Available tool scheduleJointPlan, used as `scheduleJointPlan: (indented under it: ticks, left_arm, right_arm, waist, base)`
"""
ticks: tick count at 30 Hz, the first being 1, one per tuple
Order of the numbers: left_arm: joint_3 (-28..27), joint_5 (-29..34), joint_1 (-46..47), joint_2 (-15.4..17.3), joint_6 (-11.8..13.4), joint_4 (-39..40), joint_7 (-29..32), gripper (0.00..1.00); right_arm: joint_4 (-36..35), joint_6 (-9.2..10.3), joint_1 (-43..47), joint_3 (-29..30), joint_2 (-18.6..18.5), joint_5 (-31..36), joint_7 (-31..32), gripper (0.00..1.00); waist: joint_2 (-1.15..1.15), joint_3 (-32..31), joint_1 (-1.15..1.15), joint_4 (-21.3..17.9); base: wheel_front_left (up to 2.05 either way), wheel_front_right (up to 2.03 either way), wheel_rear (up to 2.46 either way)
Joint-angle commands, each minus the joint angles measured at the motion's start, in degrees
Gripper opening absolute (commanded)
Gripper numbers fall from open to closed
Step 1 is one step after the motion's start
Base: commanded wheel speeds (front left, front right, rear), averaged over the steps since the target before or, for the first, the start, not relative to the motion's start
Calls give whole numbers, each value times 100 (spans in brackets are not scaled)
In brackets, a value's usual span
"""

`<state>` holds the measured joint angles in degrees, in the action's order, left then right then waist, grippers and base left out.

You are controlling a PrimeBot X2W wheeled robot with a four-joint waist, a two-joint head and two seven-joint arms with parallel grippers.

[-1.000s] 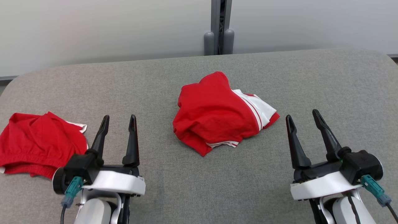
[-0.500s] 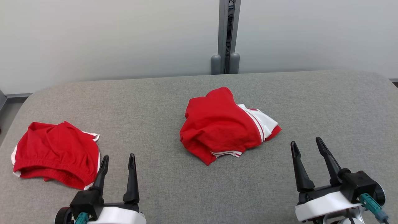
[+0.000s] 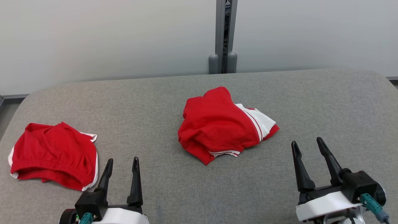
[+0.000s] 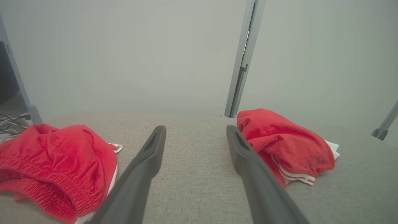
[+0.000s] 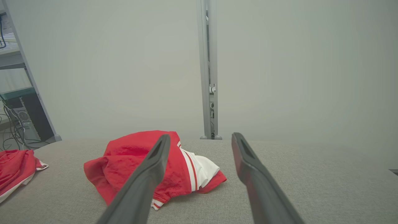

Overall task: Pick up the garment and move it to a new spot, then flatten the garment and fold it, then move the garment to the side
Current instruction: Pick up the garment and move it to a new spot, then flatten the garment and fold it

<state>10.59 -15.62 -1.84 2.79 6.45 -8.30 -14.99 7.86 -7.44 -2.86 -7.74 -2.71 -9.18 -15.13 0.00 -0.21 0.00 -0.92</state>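
Garment (image 3: 217, 124), crumpled red cloth with white striped trim, lies at the middle of the grey padded table (image 3: 311, 93), apart from both grippers. The left gripper (image 3: 122, 159) and right gripper (image 3: 307, 141) stand wide open, holding nothing. The left wrist view shows the gathered waistband of the red shorts (image 4: 56, 165) at the table's left. The right wrist view shows a shelf with cables (image 5: 18, 118). The crumpling hides what kind of garment it is.

Bright, even light; soft shadows; wrist views hazy.
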Motion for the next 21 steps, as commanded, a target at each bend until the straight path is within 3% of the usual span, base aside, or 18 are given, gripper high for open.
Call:
scheduleJointPlan:
  ticks: [1,21]
  left_arm:
    - [2,39,95,20,21,-10,-23,100]
    - [69,387,135,19,119,7,-24,100]
  right_arm:
    - [-2,-9,60,16,-36,-17,-9,100]
    - [27,-9,13,-52,-36,6,-9,100]
  waist:
    - [0,1,0,3]
    - [0,-3,0,-25]
  base:
    - [0,0,0]
    - [0,0,0]
